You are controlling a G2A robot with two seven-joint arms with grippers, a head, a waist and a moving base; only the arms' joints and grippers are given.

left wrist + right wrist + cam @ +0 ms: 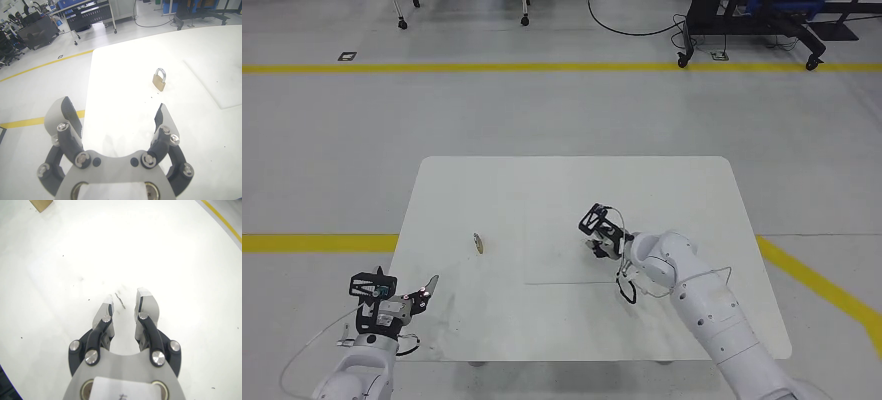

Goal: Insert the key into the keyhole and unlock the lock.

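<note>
A small brass padlock (478, 241) (159, 80) with a silver shackle stands on the left part of the white table (542, 180), and its corner (40, 204) shows far ahead in the right wrist view. The thin metal key (120, 300) lies on the table below the fingers of my right gripper (126, 296) (599, 246). That gripper is well above the table's middle and partly open over the key, with neither pad touching it. My left gripper (121, 113) (407, 293) hangs open at the table's near left corner, well short of the padlock and holding nothing.
A thin white sheet (217, 79) lies flat on the table right of the padlock. A yellow floor line (312, 243) runs past the table's left edge. Carts and cables (742, 30) stand far behind.
</note>
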